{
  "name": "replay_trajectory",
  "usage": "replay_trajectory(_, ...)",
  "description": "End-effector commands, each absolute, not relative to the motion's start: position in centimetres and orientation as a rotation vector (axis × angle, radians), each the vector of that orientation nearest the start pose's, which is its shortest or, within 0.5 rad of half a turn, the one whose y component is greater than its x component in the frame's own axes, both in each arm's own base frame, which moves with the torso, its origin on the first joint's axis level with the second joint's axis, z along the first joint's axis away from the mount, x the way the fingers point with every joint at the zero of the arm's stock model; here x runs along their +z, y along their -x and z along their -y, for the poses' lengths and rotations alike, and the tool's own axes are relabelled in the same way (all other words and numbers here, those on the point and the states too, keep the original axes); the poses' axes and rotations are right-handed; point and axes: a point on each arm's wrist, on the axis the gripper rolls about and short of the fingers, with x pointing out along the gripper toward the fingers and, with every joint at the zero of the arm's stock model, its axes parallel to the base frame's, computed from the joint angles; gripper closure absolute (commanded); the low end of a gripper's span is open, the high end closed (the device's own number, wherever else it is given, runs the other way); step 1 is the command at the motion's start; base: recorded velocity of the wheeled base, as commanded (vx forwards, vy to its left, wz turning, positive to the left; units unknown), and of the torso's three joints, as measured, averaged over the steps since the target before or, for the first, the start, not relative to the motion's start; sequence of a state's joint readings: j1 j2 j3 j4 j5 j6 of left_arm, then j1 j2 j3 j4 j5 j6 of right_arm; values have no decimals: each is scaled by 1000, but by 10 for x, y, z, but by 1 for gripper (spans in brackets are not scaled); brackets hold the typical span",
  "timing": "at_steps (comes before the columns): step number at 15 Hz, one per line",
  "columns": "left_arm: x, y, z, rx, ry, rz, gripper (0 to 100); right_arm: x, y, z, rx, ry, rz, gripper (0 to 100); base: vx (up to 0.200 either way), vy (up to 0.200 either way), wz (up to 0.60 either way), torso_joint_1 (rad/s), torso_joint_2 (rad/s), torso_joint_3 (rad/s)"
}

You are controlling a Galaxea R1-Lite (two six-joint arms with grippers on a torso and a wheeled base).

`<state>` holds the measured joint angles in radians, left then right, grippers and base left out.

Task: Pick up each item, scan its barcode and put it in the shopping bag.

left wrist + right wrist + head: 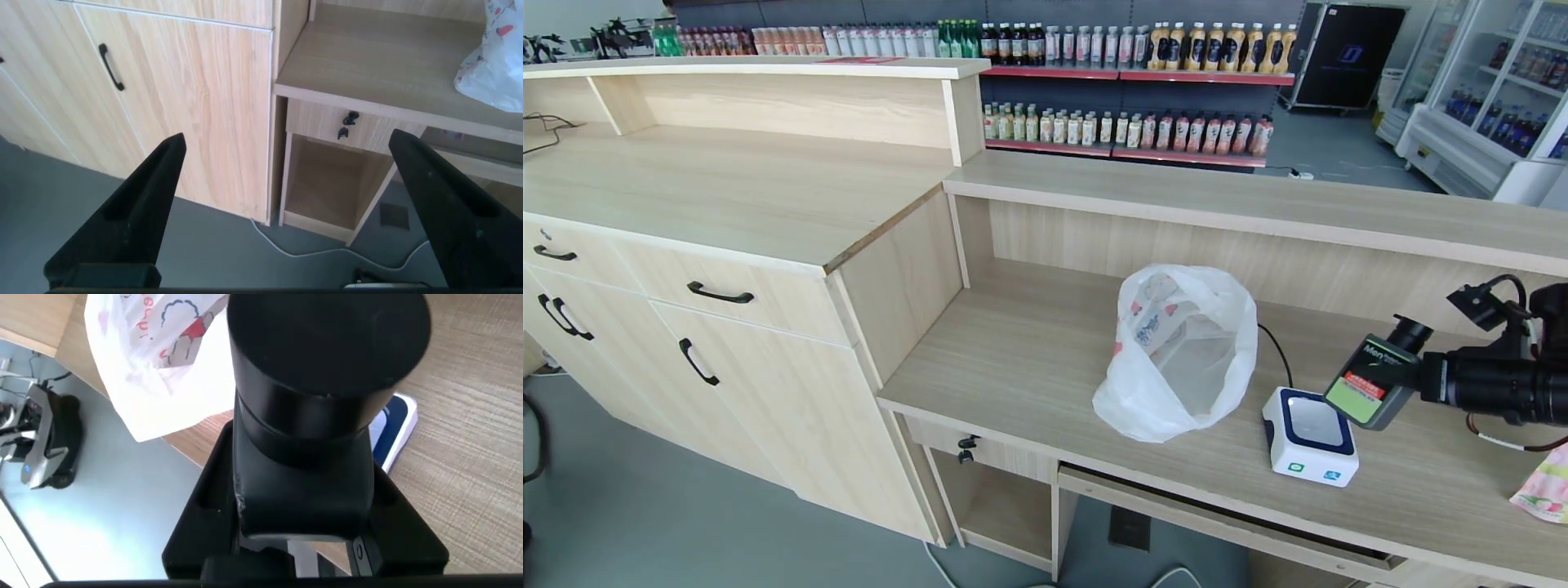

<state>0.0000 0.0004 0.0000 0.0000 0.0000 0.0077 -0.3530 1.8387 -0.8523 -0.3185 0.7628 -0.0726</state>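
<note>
A white plastic shopping bag (1176,355) stands open on the lower counter, with print on it. Just right of it sits a white scanner with a blue-rimmed window (1309,434). My right gripper (1425,377) is shut on a dark bottle with a green and red label (1368,382), holding it tilted just above the scanner's right side. In the right wrist view the bottle (302,457) stands between the fingers of the right gripper (302,535), over the scanner (397,429) and beside the bag (159,359). My left gripper (286,220) hangs open and empty, low in front of the cabinets.
A pink patterned packet (1543,487) lies at the counter's right edge. A raised wooden ledge (1258,204) backs the counter, and a taller desk with drawers (719,204) stands to the left. Drink shelves and fridges line the far room.
</note>
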Motion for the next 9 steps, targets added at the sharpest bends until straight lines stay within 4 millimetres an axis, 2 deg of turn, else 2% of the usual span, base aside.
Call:
replay_trajectory(1, 75, 23, 0, 0, -8, 0, 0, 115, -305, 97, 408, -286, -563, 100, 0, 0, 0, 0, 0, 0)
replay_trajectory(9, 75, 23, 0, 0, -8, 0, 0, 101, -318, 100, 431, -274, -523, 100, 0, 0, 0, 0, 0, 0)
